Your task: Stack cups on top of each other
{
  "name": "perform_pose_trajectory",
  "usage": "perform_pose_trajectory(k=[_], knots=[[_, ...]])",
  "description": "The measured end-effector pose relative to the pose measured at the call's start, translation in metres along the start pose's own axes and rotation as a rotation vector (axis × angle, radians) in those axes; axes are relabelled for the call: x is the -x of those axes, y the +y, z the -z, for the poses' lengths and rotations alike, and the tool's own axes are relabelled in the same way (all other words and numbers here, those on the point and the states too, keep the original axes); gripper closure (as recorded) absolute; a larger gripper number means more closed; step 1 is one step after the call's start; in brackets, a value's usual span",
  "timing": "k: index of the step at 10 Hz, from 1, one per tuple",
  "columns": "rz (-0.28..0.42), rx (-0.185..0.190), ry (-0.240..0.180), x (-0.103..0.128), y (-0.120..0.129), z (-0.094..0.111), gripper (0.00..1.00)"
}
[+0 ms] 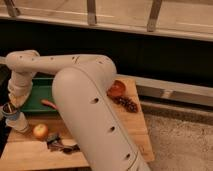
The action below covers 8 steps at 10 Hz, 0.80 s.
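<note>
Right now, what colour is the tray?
The tray is green, camera view; the gripper sits at the cups beside it.

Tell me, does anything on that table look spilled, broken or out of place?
Nothing looks spilled or broken. The oddest item is a pine cone lying on the wooden table beside a red-orange object. The gripper is at the table's left edge, by the cups.

Warm, dim light; soft shadows; hand point(11, 106) in shade, far left.
</note>
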<state>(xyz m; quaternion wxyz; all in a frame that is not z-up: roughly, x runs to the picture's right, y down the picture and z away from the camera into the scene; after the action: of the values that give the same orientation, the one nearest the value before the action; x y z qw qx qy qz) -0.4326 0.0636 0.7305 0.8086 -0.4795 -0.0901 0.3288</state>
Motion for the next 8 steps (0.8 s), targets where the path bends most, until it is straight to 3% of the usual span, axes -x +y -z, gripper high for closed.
perform_pose_trajectory(k=[3, 4, 8], knots=[[-0.015, 0.022, 0.011, -0.003, -0.001, -0.015, 0.40], [-0.018, 0.023, 0.011, -0.003, -0.001, -0.016, 0.36], [-0.025, 0.012, 0.003, -0.004, -0.003, -0.013, 0.35]])
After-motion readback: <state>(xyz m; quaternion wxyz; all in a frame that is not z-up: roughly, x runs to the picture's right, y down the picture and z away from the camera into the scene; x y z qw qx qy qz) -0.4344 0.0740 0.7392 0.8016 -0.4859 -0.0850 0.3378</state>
